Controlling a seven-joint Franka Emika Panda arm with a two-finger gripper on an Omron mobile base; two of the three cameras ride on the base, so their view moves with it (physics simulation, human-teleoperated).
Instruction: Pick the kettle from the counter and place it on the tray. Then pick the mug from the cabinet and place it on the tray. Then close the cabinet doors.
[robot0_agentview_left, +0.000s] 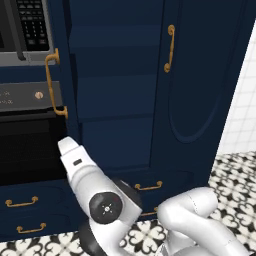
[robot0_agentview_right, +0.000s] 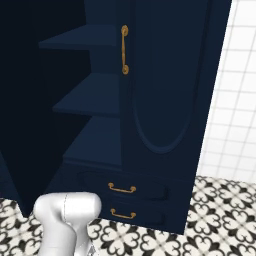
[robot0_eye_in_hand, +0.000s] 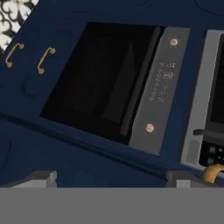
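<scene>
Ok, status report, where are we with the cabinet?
Gripper open, empty, facing the oven. Cabinet left door swung open, right door shut.

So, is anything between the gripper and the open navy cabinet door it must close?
Nothing visible does. The open gripper is close beside the tall navy left door and its brass bar handle, with no object between them.

Kitchen — oven (robot0_agentview_left: 25, 145), navy cabinet (robot0_agentview_left: 115, 85).
</scene>
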